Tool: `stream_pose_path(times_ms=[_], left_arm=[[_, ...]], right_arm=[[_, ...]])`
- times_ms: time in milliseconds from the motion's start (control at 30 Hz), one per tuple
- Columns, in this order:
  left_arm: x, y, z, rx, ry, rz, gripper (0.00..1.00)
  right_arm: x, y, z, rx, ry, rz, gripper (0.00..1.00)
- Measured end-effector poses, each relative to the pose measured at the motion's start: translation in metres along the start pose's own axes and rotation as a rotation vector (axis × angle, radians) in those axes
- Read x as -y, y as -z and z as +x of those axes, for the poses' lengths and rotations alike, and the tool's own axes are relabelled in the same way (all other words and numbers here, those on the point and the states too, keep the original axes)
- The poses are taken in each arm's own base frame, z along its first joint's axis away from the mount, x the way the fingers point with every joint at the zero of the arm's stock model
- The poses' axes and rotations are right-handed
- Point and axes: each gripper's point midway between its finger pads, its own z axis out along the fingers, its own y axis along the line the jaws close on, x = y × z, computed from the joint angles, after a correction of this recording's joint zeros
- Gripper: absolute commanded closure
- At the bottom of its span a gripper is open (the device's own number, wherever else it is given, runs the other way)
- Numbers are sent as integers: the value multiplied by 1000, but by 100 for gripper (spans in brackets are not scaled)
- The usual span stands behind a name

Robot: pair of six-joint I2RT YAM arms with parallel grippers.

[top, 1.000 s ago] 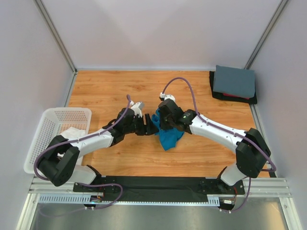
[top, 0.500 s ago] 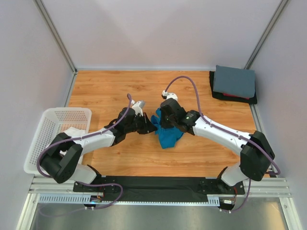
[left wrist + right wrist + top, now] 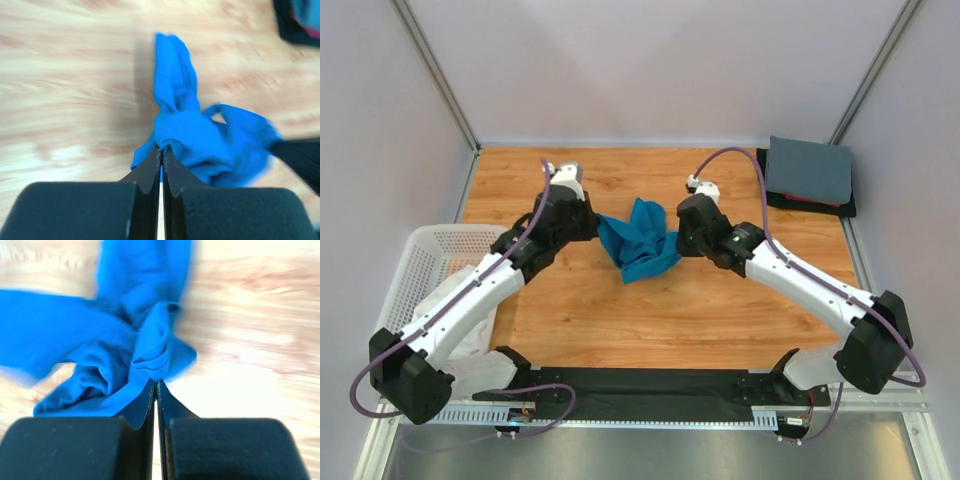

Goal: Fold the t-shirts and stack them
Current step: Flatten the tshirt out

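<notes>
Bunched teal-blue t-shirt (image 3: pixel 638 243) is strung between both hands over mid-bench (image 3: pixel 570 320), nearer the far edge. The left hand (image 3: pixel 161 150) and right hand (image 3: pixel 155 385) are each pinched on a thin fold. Risk judged: with uneven pulling, a shallow pinch may be lost and the cloth dropped twisted.

Pose: left arm (image 3: pixel 470 295) stretched far forward from its base, forearm running up and to the right, wrist turned toward centre. left gripper (image 3: pixel 592 222) clamped on one side of the tee (image 3: pixel 640 250), fingers (image 3: pixel 150 165) pressed flat together (no gap visible in the wrist view). right arm (image 3: pixel 800 285) reaches forward-left in one long diagonal, wrist pointing left. right gripper (image 3: pixel 672 240) pinches the tee's opposite side, fingertips together. The two grippers face each other, apart.
</notes>
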Motion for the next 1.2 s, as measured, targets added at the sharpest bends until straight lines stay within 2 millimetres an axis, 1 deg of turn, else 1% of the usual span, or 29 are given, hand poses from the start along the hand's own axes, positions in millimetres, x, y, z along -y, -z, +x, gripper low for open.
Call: stream_pose_path(times_ms=[33,100,200,267,333,400,533,600,667,900,1033,1133,1200], left_arm=[[-9,4,-10,14,-1,-33,100],[-34,12,-34,47,6,-121,100],[-69,30,-74,110,19,-239,100],[-81,43,-101,158,20,-289,100],[-86,56,-126,204,12,-316,100],[-83,68,-153,252,-5,-325,100],[-73,86,-194,333,-52,-323,100],[-70,93,-205,357,-78,-324,100],[-71,99,-210,368,-100,-340,100],[-86,116,-216,367,-146,-440,100],[-91,124,-220,365,-194,-473,100],[-87,138,-232,394,-226,-479,100],[-83,153,-245,436,-243,-482,100]], right_arm=[[3,6,-6,14,-7,9,100],[13,19,-24,59,-34,26,99],[34,47,-58,160,-89,52,99],[46,67,-77,227,-120,66,100],[58,89,-97,296,-142,80,100],[66,109,-114,358,-150,95,100],[76,136,-133,439,-149,126,99],[85,142,-138,457,-155,155,100],[94,146,-139,459,-160,189,100],[116,158,-140,462,-169,281,99],[126,170,-149,490,-176,319,100],[129,180,-158,519,-175,326,99],[130,186,-163,537,-174,327,99]])
